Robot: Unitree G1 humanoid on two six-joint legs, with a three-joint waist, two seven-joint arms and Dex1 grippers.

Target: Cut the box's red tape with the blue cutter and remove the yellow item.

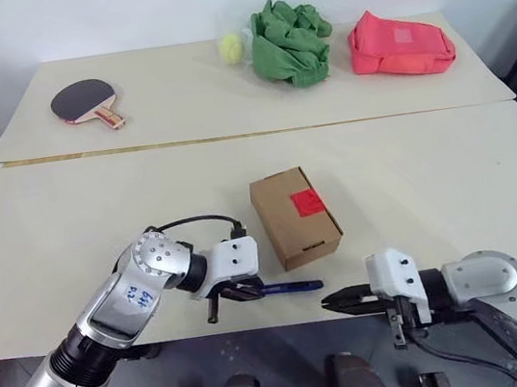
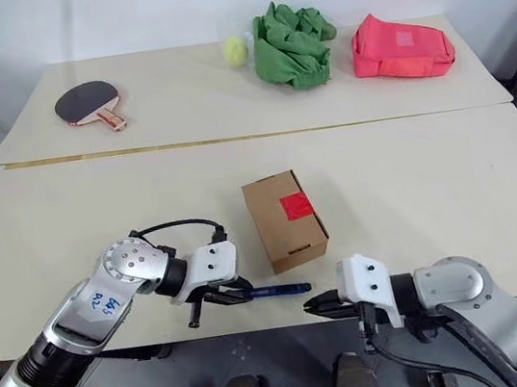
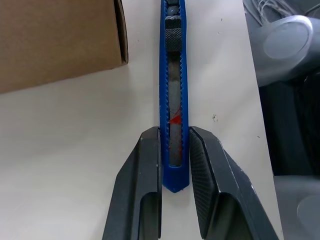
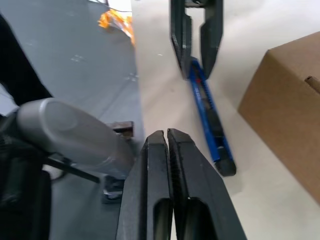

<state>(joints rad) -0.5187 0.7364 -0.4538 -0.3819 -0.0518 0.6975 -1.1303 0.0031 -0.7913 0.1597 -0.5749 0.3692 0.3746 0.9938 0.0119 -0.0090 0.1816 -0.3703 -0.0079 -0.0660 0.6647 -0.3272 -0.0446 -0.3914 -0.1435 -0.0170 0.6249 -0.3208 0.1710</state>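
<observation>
I see two pale tables [image 1: 70,231] butted long edge to long edge, the near one carrying the work. On the far table the largest thing is a crumpled green cloth [image 1: 290,41], then a pink-red pouch [image 1: 400,44] to its right, a red-handled black paddle [image 1: 87,103] far off to the left, and a pale tennis ball [image 1: 231,48] just beside the cloth.

On the near table the box [image 1: 294,217] sits flat near the middle, closed, with the red tape [image 1: 307,203] on its top face toward the right side.

My left gripper [image 3: 175,165] is clamped on the blue cutter [image 1: 290,287], fingers pinching one end of the handle. The cutter lies level along the table's front edge, just in front of the box, its free end pointing toward my right side. From the head camera I cannot say for sure whether it rests on the table or hangs just above it.

My right gripper [image 4: 167,150] is clenched on nothing, fingers pressed together, held just inside the front edge of the table with its tips aimed at the cutter's free end, near it but apart.
</observation>
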